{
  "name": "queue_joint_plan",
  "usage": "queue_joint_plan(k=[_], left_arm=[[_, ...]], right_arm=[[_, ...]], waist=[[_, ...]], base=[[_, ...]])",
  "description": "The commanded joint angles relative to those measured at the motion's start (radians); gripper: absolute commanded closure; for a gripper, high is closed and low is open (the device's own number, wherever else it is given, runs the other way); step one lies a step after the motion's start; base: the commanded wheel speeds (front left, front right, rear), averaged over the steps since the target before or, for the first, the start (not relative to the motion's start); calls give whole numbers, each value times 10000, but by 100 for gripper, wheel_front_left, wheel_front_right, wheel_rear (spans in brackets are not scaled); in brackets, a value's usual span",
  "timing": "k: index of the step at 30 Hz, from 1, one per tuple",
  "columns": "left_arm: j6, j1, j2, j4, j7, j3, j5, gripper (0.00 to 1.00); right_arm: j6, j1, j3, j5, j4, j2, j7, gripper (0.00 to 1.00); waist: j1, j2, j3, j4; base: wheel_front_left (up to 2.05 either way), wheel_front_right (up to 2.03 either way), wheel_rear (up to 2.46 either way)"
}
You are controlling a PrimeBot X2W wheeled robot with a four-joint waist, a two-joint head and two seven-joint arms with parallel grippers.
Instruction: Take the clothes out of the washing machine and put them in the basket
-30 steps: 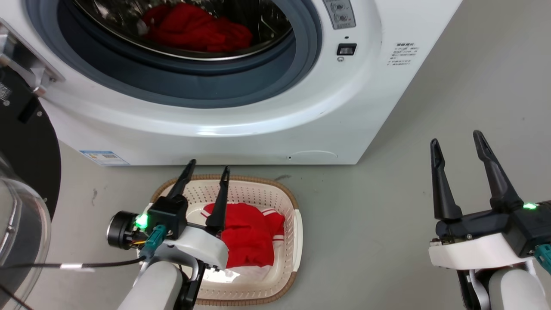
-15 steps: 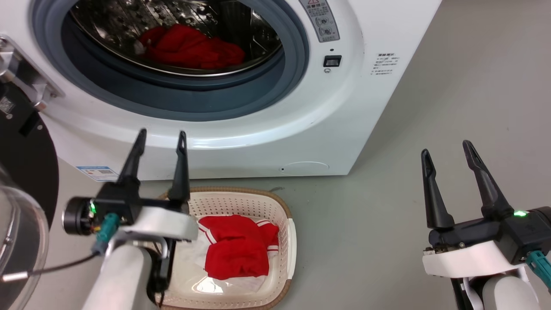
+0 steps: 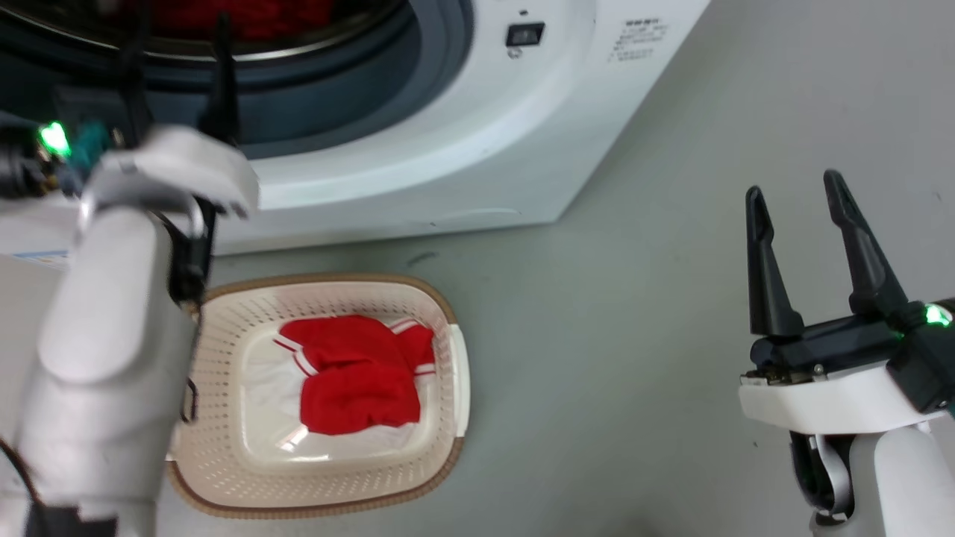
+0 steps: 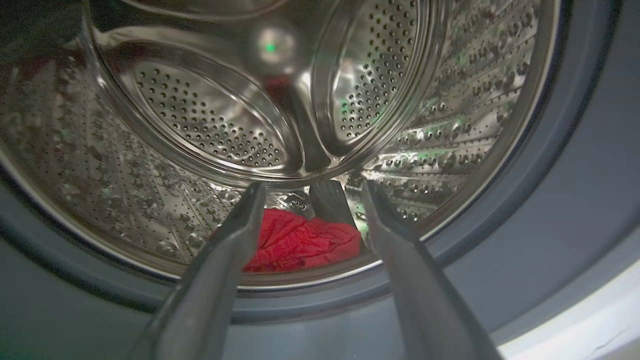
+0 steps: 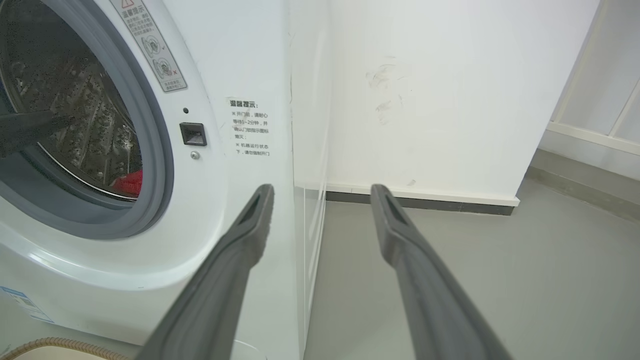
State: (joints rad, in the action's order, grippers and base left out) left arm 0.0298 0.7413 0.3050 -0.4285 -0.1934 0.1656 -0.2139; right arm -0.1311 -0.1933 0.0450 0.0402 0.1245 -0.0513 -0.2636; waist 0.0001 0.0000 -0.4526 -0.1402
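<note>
The white washing machine (image 3: 418,142) stands open at the top of the head view. Red clothes (image 4: 300,240) lie at the bottom of its steel drum (image 4: 210,125); a strip of them shows at the head view's top edge (image 3: 239,15). My left gripper (image 4: 311,190) is open and empty at the porthole, pointing in over the grey gasket (image 4: 550,200), short of the clothes. One red and white garment (image 3: 354,384) lies in the cream basket (image 3: 216,466) on the floor. My right gripper (image 3: 794,186) stands open and empty off to the right, above bare floor.
Grey floor (image 3: 634,335) spreads right of the basket and the machine. A white wall with a dark baseboard (image 5: 425,200) stands behind the machine. The basket's rim (image 5: 55,345) shows at the right wrist view's bottom left.
My left arm has risen from above the basket up to the porthole. The head camera has swung, so machine and basket sit differently in view. The right gripper stays open.
</note>
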Motion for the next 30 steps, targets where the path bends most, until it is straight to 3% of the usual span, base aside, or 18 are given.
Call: queue_joint_plan(k=[1, 8, 19, 30], left_arm=[[-104, 737, 211, -501, 273, 68, 148, 0], [-748, 3672, 921, -2565, 1330, 363, 464, 0], [-1507, 7317, 2065, -4874, 4263, 1287, 901, 0], [-1588, 9447, 2281, -6001, 7471, 2477, -56, 0]], right_arm=[[8, -260, -29, 159, 43, 20, -17, 0], [8, -683, -29, 617, 158, 22, -18, 0], [8, -1231, -14, 1180, 343, 24, -18, 0], [9, -1446, -40, 1563, 480, 22, -18, 0]], waist=[[-1, 0, -861, -624], [-1, 0, -1951, -1267], [-1, 0, -3158, -1930], [-1, 0, -4076, -2252]], base=[[0, 0, 0], [0, 0, 0], [0, 0, 0], [0, 0, 0]])
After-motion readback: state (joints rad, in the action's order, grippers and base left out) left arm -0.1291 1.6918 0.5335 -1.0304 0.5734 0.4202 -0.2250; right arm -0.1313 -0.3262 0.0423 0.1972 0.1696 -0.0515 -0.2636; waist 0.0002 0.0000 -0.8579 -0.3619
